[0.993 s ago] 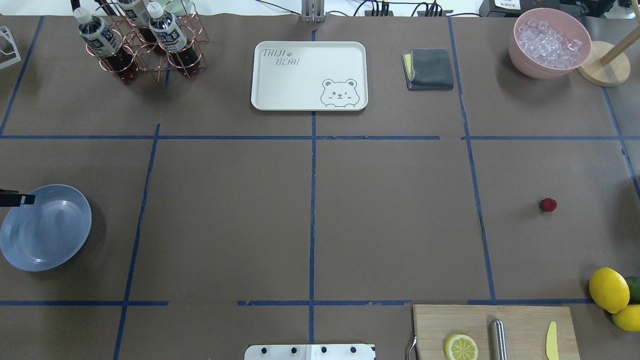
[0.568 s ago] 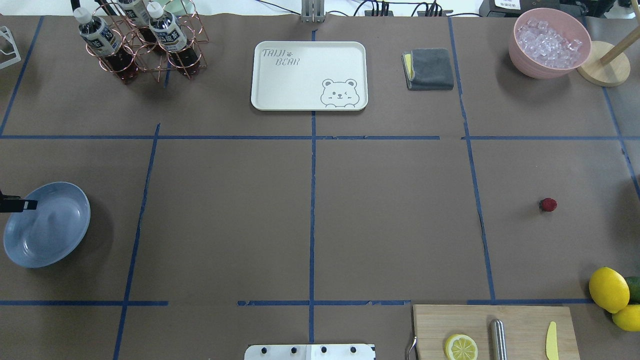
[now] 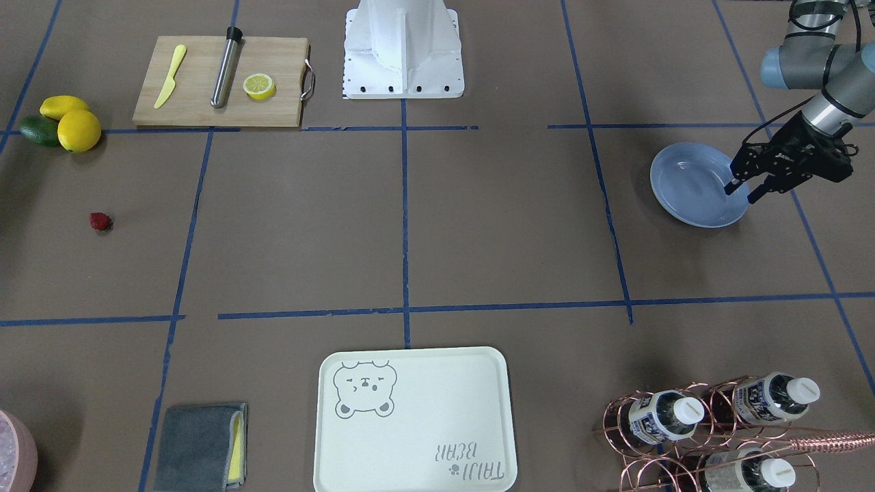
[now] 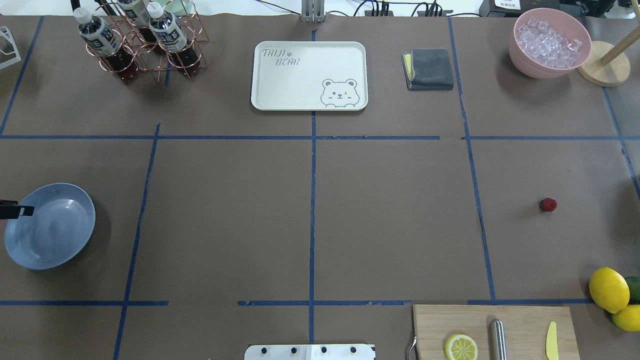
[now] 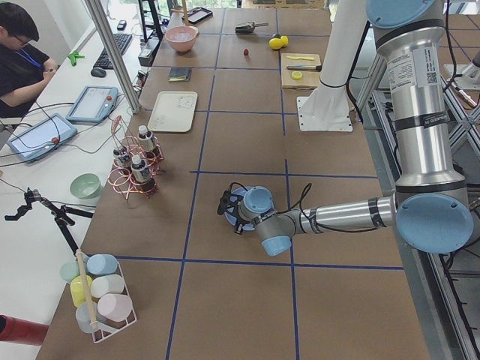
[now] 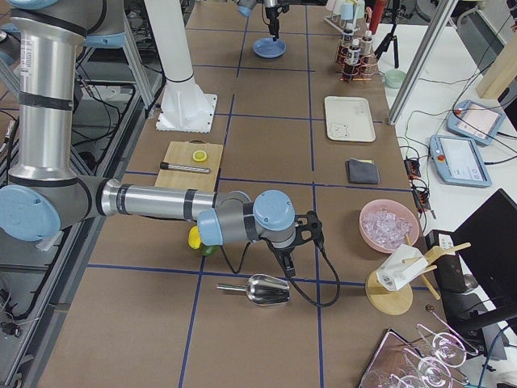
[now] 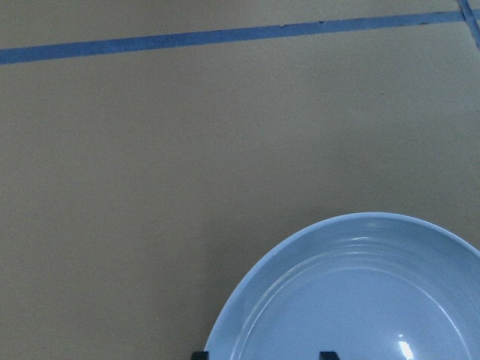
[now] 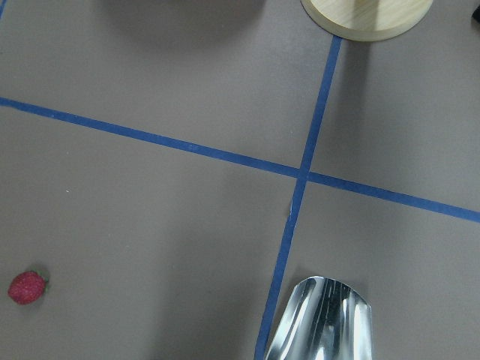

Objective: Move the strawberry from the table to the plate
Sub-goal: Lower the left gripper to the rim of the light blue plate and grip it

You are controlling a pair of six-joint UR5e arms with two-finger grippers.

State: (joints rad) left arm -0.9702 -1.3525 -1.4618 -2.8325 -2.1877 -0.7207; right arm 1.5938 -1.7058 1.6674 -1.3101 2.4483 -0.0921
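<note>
The strawberry (image 4: 548,204) (image 3: 100,221) lies alone on the brown table (image 4: 390,215) at the right side, and shows at the lower left of the right wrist view (image 8: 27,287). The light-blue plate (image 4: 50,226) (image 3: 690,184) (image 7: 360,300) sits at the far left. My left gripper (image 3: 743,191) (image 4: 30,210) stands open at the plate's outer rim, one finger outside the rim and one over the inside. My right gripper (image 6: 288,260) hovers low near a metal scoop (image 8: 322,319), apart from the strawberry; it is open.
Lemons (image 4: 608,289) and a cutting board (image 4: 520,325) with a lemon half, a metal rod and a yellow knife lie at the near right. A bear tray (image 4: 309,75), bottle rack (image 4: 145,45), grey cloth (image 4: 429,68) and pink ice bowl (image 4: 550,42) line the far edge.
The plate has tipped, settled and shifted slightly to the right. The left gripper's fingertip has moved a little toward the robot along the rim. The strawberry has not moved.
</note>
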